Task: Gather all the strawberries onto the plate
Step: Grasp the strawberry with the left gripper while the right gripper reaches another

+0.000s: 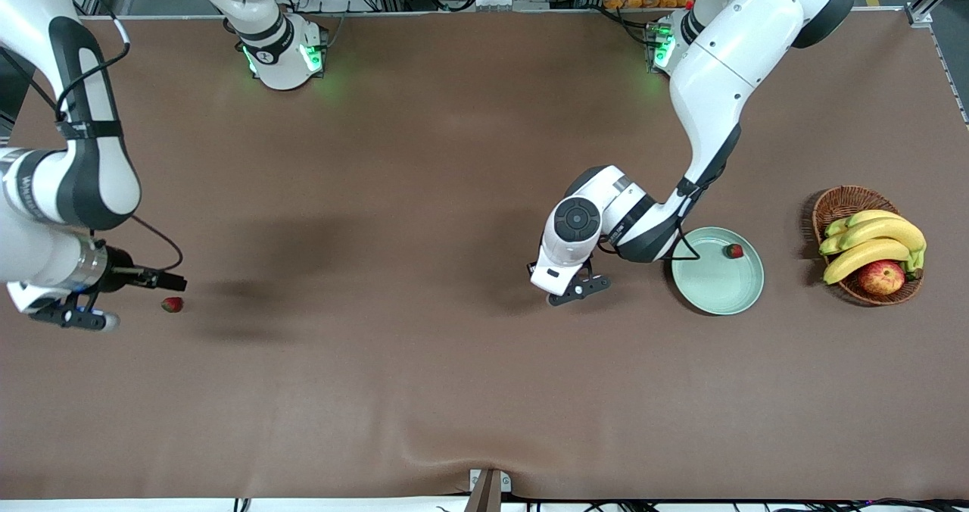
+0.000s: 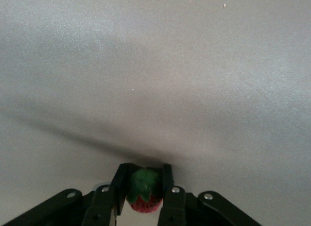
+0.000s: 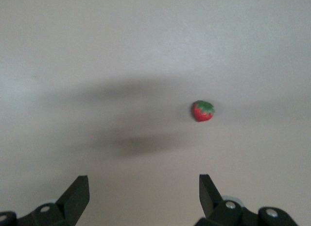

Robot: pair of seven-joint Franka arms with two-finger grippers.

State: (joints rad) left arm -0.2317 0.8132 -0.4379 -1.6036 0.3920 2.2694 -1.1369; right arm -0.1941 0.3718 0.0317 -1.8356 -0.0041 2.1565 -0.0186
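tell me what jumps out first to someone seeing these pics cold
The left gripper, down at the brown table beside the mint-green plate, is shut on a strawberry. A second strawberry already lies in the plate. The third strawberry sits at the right arm's end of the table, next to the open right gripper.

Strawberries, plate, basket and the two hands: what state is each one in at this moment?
Strawberry in plate: lying inside, near the rim.
Strawberry in left hand: pinched between the fingers.
Strawberry on table: loose, not yet collected.
Plate: upright, holding one berry.
Basket: filled with bananas and an apple.
Left hand: shut on a berry, beside the plate.
Right hand: open, beside the loose berry.
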